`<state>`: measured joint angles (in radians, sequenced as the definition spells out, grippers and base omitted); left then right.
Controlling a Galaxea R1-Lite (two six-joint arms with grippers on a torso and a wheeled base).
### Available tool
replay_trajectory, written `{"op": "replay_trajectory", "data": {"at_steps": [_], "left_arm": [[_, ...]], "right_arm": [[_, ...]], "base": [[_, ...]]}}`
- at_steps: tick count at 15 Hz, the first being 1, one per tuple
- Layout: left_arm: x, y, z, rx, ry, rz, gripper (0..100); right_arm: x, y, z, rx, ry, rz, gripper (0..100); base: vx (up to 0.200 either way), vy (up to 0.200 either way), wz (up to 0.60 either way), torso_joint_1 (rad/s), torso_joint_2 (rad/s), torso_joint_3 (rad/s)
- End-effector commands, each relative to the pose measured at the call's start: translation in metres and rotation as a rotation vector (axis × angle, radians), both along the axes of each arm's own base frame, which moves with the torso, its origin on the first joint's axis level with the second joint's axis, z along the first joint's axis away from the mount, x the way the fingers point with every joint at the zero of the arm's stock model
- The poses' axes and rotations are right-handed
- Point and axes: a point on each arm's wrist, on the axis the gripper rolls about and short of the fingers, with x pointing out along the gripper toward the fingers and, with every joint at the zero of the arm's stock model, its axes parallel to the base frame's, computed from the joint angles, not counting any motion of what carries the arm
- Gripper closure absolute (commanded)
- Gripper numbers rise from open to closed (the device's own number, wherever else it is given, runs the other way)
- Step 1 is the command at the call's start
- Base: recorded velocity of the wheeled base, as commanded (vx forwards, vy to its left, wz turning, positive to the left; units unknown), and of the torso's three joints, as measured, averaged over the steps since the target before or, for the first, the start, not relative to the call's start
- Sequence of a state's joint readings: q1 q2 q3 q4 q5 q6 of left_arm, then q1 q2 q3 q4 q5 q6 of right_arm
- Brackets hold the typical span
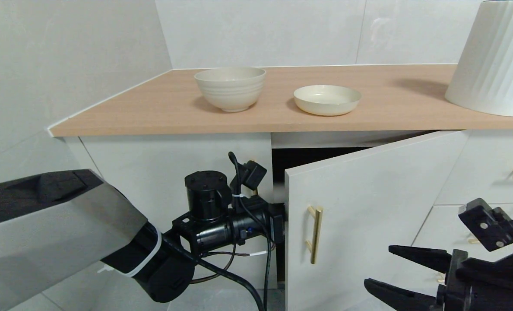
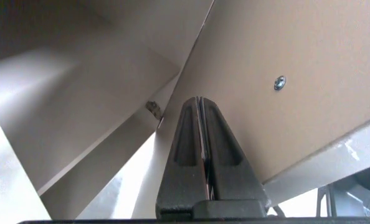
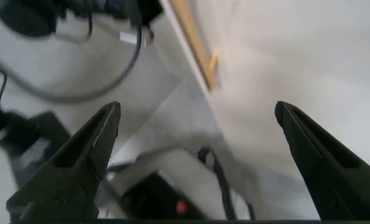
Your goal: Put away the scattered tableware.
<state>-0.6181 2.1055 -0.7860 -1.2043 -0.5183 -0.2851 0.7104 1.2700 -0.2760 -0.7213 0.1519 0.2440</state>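
Bowl (image 1: 230,88) and dish (image 1: 327,99), sitting well above both claws, are looking stiff, slick and breakable, likely wanting a rim pinch; left claw (image 2: 199,106) is clenched, right claw (image 1: 378,265) gaping.

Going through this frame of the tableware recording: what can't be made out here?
Cabinet inside: head view, the half-open white cabinet door hides it beyond a dark gap.
Left gripper fingertips: head view, behind that door's edge; left wrist view has them shut.
Tall white ribbed container: head view, cut off by the top and right edges.
Slim gold bar handle: right wrist view, blurred.
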Motion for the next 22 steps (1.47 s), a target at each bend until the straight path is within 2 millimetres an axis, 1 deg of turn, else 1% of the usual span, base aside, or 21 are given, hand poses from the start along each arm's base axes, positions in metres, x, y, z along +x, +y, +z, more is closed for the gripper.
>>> {"op": "replay_trajectory", "data": {"at_steps": [1, 5, 9, 12, 15, 19, 22], "left_arm": [[-0.001, -0.001, 0.001, -0.001, -0.001, -0.003, 100], [0.000, -0.003, 0.000, -0.006, 0.021, -0.011, 100], [0.016, -0.014, -0.007, 0.010, 0.043, -0.010, 100], [0.016, -0.020, -0.007, 0.022, 0.060, -0.024, 100], [0.018, -0.028, -0.002, 0.029, 0.068, -0.035, 100], [0.020, -0.036, 0.002, 0.031, 0.069, -0.045, 100], [0.017, -0.041, 0.000, 0.042, 0.082, -0.056, 100]], "right_arm": [[-0.011, -0.009, 0.012, 0.045, -0.049, 0.020, 0], [-0.012, -0.009, 0.010, 0.042, -0.039, 0.035, 0], [-0.013, -0.009, 0.010, 0.042, -0.040, 0.035, 0], [-0.012, -0.009, 0.009, 0.041, -0.038, 0.035, 0], [-0.012, -0.009, 0.009, 0.038, -0.034, 0.035, 0], [-0.012, -0.009, 0.009, 0.038, -0.037, 0.035, 0], [-0.013, -0.009, 0.010, 0.041, -0.040, 0.036, 0]], "base": [[-0.200, 0.000, 0.00, 0.002, 0.01, 0.007], [-0.200, 0.000, 0.00, 0.004, 0.00, 0.004], [0.000, 0.000, 0.00, 0.000, 0.00, 0.000], [0.000, 0.000, 0.00, 0.000, 0.00, 0.000], [-0.200, 0.000, 0.00, 0.006, 0.00, 0.002], [0.000, 0.000, 0.00, 0.000, 0.00, 0.000], [0.000, 0.000, 0.00, 0.000, 0.00, 0.000]]}}
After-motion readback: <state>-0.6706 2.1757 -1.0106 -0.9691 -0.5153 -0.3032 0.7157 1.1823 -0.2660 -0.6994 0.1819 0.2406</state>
